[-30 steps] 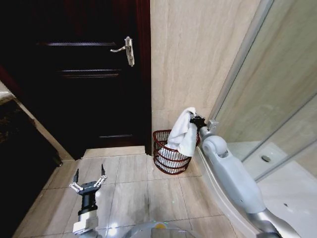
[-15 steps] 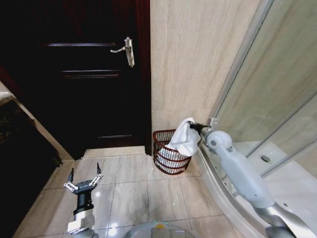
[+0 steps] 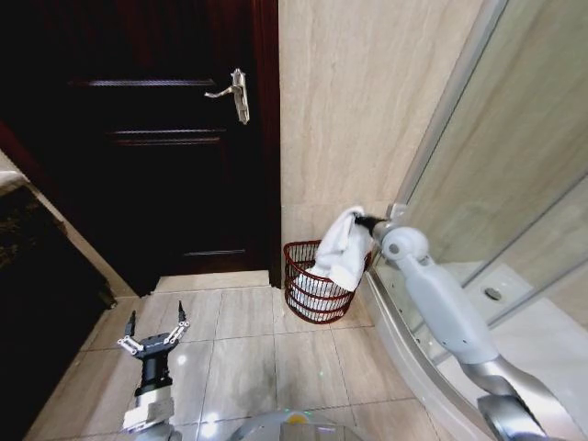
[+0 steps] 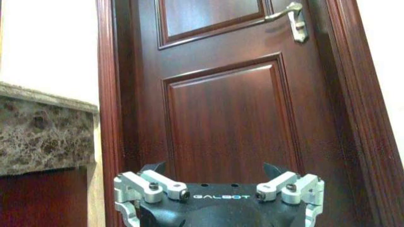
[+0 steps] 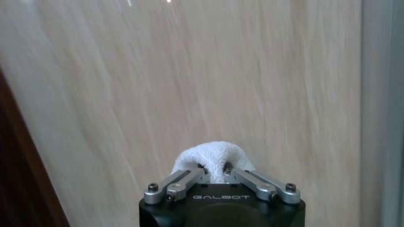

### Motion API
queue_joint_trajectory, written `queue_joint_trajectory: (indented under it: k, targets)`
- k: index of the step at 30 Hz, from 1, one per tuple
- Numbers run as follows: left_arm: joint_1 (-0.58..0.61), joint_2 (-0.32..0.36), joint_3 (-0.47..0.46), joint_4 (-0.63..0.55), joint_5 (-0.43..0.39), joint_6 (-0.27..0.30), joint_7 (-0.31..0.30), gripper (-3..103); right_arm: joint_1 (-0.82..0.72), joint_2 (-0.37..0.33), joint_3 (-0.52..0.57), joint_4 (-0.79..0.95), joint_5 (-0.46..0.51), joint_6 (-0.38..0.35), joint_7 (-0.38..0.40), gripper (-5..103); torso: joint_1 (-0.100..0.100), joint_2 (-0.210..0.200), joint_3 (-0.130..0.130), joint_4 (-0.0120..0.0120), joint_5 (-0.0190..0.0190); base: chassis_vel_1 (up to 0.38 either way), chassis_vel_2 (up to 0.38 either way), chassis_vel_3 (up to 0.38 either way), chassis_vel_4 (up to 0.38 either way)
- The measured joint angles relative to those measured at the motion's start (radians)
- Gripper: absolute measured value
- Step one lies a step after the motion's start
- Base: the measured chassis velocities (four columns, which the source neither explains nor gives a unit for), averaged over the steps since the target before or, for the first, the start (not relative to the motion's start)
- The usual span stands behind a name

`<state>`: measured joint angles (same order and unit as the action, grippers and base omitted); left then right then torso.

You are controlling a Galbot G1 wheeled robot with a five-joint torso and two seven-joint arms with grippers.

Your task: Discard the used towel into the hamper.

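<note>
Jaws of the right gripper [image 3: 360,221] are clenched on a white towel [image 3: 341,250], which we see hanging from it in the head view, draped down over the near rim of the hamper [image 3: 312,292]. The hamper, a reddish-brown wire basket, sits directly beneath the gripper on the floor, against the beige wall, with more white cloth inside it. In the right wrist view we see what the head view cannot: the two fingers [image 5: 184,182] drawn together on a bunched fold of the towel [image 5: 213,158] that swells up beyond the tips, with the veined wall [image 5: 189,85] close behind.

The left gripper [image 3: 153,333] hangs low over the tiled floor [image 3: 266,354], well apart from the hamper, its jaws spread and holding nothing. Its wrist view faces the dark wooden door [image 4: 227,113], the silver door handle [image 4: 292,16] high on it, and a mottled stone counter edge [image 4: 44,127] to one side.

Beside the right arm we note the glass shower screen [image 3: 514,184] and its curved base.

We read "GALBOT" on both gripper bodies.
</note>
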<state>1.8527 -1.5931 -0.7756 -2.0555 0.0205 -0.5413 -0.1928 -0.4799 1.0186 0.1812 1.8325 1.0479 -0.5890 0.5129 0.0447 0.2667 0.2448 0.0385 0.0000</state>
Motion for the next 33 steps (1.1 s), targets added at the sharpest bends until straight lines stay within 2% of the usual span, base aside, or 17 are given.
queue_joint_trajectory:
  k: [5,8,15,23,25,27,28,30,31,33]
  targets:
    - [0.001,-0.008,0.007,0.003,0.014,-0.002,0.0,100,0.123,0.0,-0.024,-0.041,-0.042,0.068,-0.01,5,0.0,0.0,0.0,0.0002,-0.0004,0.0,0.0,0.0,0.0]
    - [0.001,-0.009,0.006,-0.005,0.015,-0.002,0.0,100,0.13,0.005,-0.037,-0.063,-0.055,0.084,-0.014,5,0.0,0.0,0.0,0.0003,-0.0003,0.0,0.0,0.0,0.0]
    - [-0.001,-0.011,0.003,-0.018,0.016,0.001,0.001,100,-0.025,0.04,-0.052,-0.137,-0.147,0.12,-0.08,5,0.001,0.001,0.001,-0.0001,0.0004,0.0,0.0,0.0,0.0]
    - [0.006,-0.013,0.0,-0.023,0.018,0.001,0.001,100,-0.16,0.067,-0.045,-0.124,-0.168,0.117,-0.104,5,0.001,0.001,0.001,0.0,0.0,0.0,0.0,0.0,0.0]
    - [0.009,-0.014,0.001,-0.025,0.019,0.002,0.001,100,-0.19,0.066,-0.048,-0.125,-0.128,0.091,-0.094,5,0.001,0.001,0.001,0.0,0.0001,0.0,0.0,0.0,0.0]
    - [0.012,-0.015,0.004,-0.025,0.022,0.002,0.001,100,-0.207,0.06,-0.059,-0.127,-0.039,0.05,-0.035,5,0.001,0.001,0.001,-0.0001,0.0,0.0,0.0,0.0,0.0]
    - [0.012,-0.015,0.004,-0.025,0.022,0.002,0.001,100,-0.207,0.06,-0.059,-0.127,-0.039,0.05,-0.035,5,0.001,0.001,0.001,-0.0001,0.0,0.0,0.0,0.0,0.0]
    - [0.013,-0.013,0.005,-0.025,0.022,0.002,0.001,100,-0.207,0.049,-0.069,-0.127,0.072,-0.009,0.029,5,0.001,0.001,0.001,-0.0001,0.0001,0.0,0.0,0.0,0.0]
    - [0.013,-0.013,0.005,-0.025,0.022,0.002,0.001,100,-0.207,0.049,-0.069,-0.127,0.072,-0.009,0.029,5,0.001,0.001,0.001,-0.0001,0.0001,0.0,0.0,0.0,0.0]
    - [0.01,-0.011,0.004,-0.019,0.022,0.002,0.001,100,-0.184,0.035,-0.082,-0.134,0.153,-0.053,0.067,5,0.001,0.001,0.001,0.0,-0.0001,0.0,0.0,0.0,0.0]
